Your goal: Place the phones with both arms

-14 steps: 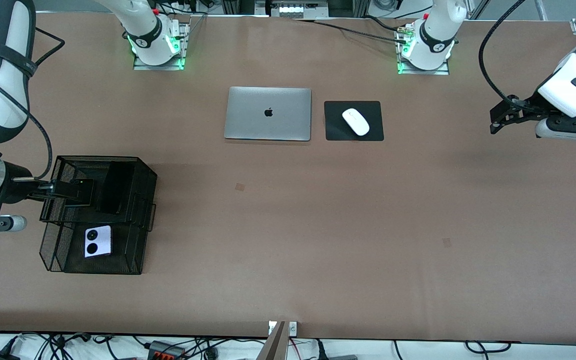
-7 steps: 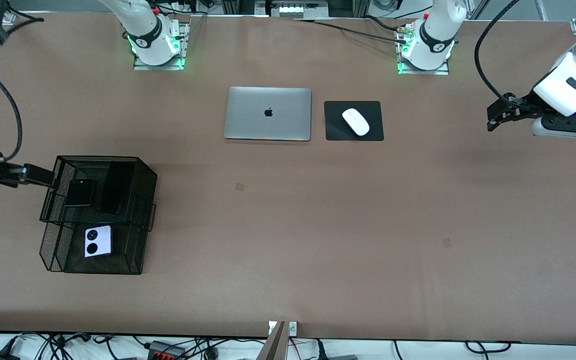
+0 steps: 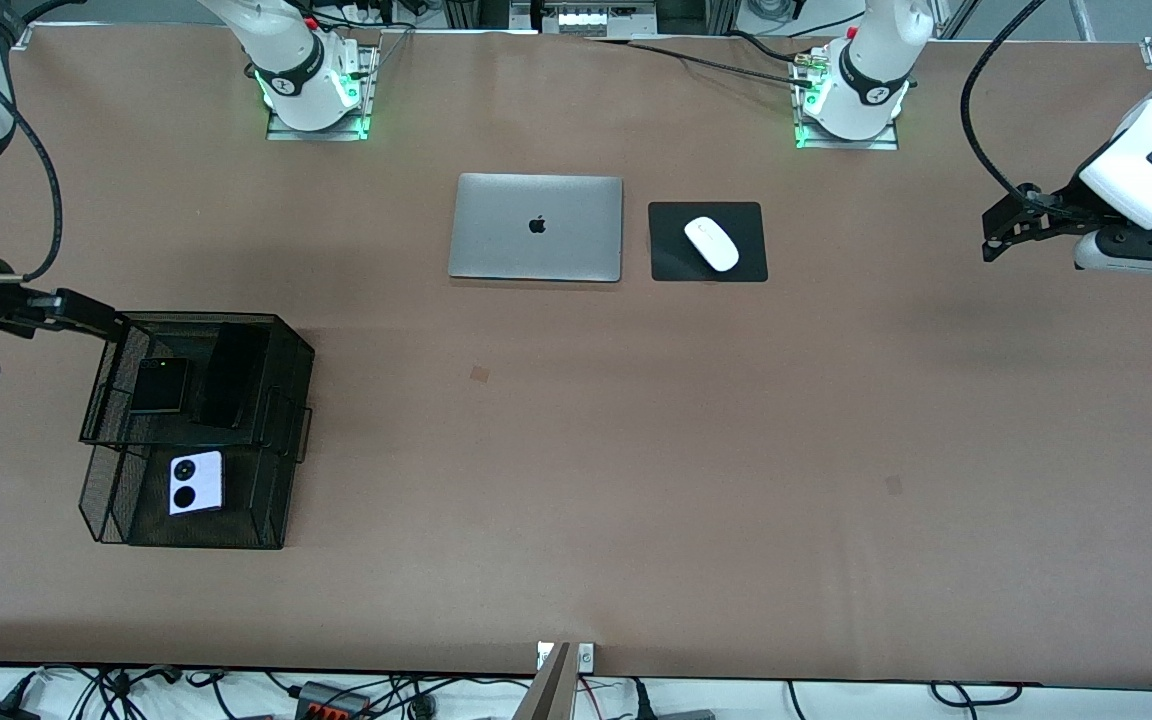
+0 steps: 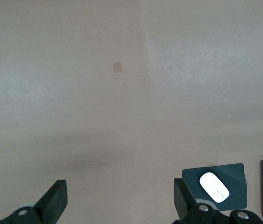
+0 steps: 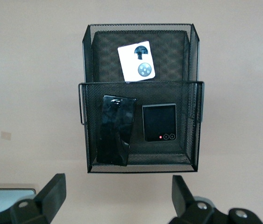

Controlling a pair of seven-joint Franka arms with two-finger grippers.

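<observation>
Toward the right arm's end of the table sits a black mesh rack (image 3: pixel 281 400) with two tiers. Its upper tier holds the long black phone (image 3: pixel 229 375) and, right beside it, the small folded black phone (image 3: pixel 158 385). The lower tier, nearer the front camera, holds the lilac-white phone (image 3: pixel 196 483) with its two round lenses facing up. From the right wrist view all three lie flat in the rack: long black phone (image 5: pixel 116 129), folded black phone (image 5: pixel 159 122), lilac-white phone (image 5: pixel 137 62).

Mid-table, close to the arm bases, there's a closed silver laptop (image 3: pixel 536 227), and beside it a white mouse (image 3: pixel 711 243) on a black mouse pad (image 3: pixel 751 262). Both are well apart from the rack, so nothing crowds it.

Right gripper (image 3: pixel 86 312) hangs just beside the rack's upper edge, at the table's end, fingers spread wide with nothing in them. Left gripper (image 3: pixel 998 230) hovers over bare table at the left arm's end, also spread open and empty, arm reaching in from the table's edge.
</observation>
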